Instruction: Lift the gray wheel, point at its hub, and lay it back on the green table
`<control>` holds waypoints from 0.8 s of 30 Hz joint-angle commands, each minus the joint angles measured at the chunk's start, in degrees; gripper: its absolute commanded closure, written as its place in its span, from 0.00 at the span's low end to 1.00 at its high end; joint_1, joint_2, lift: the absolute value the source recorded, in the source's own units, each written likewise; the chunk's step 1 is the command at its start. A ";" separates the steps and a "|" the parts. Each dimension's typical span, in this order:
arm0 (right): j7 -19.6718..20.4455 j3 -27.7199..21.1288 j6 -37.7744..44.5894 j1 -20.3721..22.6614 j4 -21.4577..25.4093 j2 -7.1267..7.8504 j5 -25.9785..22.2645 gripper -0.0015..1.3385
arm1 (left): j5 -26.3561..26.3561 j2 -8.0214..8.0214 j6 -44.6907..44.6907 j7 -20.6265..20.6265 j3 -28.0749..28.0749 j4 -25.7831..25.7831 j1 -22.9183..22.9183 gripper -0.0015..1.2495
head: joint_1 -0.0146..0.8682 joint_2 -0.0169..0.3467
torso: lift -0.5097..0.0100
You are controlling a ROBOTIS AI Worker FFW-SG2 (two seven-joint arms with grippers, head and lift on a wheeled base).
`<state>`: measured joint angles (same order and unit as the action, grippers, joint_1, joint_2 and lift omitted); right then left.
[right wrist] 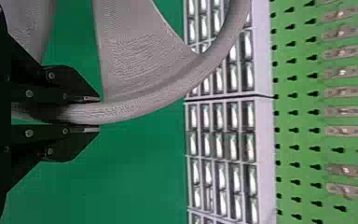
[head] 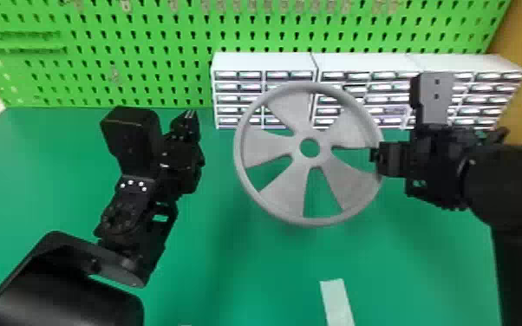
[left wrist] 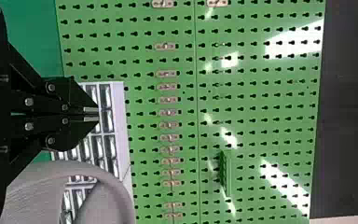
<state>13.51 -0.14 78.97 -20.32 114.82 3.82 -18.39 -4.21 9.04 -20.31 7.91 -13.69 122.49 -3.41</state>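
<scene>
Gray wheel (head: 310, 162): held up, seemingly clear of the green worktop (head: 230, 264)
Right gripper (head: 375, 161): jaws pinching the wheel's right rim
Left gripper (head: 191, 115): jaws pressed together, left of the wheel, apart
Drawer cabinets (head: 368, 63): far side, behind the wheel

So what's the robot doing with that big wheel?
The robot's right gripper is holding the gray wheel up off the green table, with its jaws shut on the rim. The left gripper is off to the wheel's left, with its jaws closed and nothing between them. It isn't pointing at the hub right now, and the wheel isn't lying back on the table yet.
</scene>
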 commanded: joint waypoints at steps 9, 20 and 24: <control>0.02 -2.23 10.06 -2.88 -0.12 -0.13 -1.38 0.91 | -0.01 0.28 0.00 0.00 -0.46 -0.49 0.51 0.96 | 0.80 0.18 | 0.80; 0.11 -2.41 11.11 -3.32 -0.65 -0.04 -1.29 0.91 | 0.08 0.45 0.00 0.00 -0.64 -0.49 0.60 0.96 | 0.80 0.18 | 0.80; 0.02 -2.14 11.11 -3.50 -1.79 -0.04 -1.29 0.91 | 0.08 0.45 0.00 0.00 -0.64 -0.58 0.60 0.96 | 0.80 0.18 | 0.80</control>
<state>13.56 -2.58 89.99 -23.65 114.00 3.79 -19.69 -4.16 9.49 -20.30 7.91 -14.33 121.99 -2.81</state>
